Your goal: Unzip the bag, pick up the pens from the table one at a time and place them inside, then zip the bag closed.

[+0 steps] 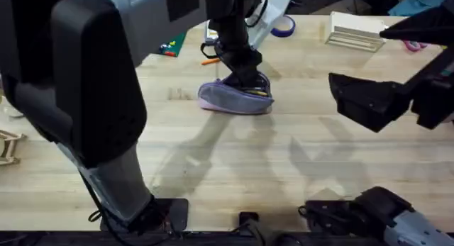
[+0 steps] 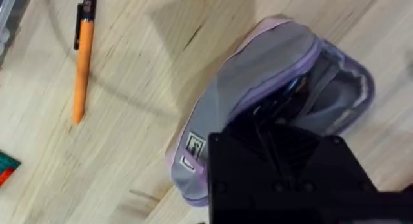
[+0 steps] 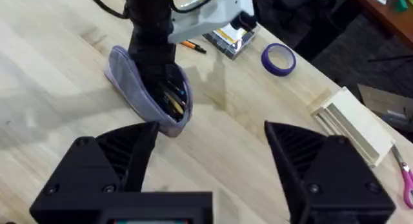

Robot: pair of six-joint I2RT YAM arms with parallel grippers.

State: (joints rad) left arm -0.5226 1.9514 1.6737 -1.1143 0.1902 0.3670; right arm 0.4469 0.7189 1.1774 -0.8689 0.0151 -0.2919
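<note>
Right hand is hanging closest to the lens in its own wrist view, fingers spread wide w/ nothing between them, waiting well off to the side, prob. so it's keeping out of the left arm's way. Overhead it's sitting at the right of the counter, well apart from the bag.

Left hand is reaching down right into the bag's mouth, and its dark body is blocking the fingertips, so though it's closed, I can't tell what it's got. My guess: it's dropping a pen in, since dark slim shapes are showing inside the opening in the right wrist view, though I can't say for sure what they are.

Bag is lying on its side near the middle of the counter toward the far edge, zip already open, mouth gaping toward the right arm. It's soft lilac fabric w/ a greyer band across the middle, a small white tag sewn at one end, and it's sagging a bit under the hand.

Orange pen w/ dark tip is lying flat on the counter near the bag, not touching it, so at least one pen is waiting to go in, and zipping shut isn't done yet.
</note>
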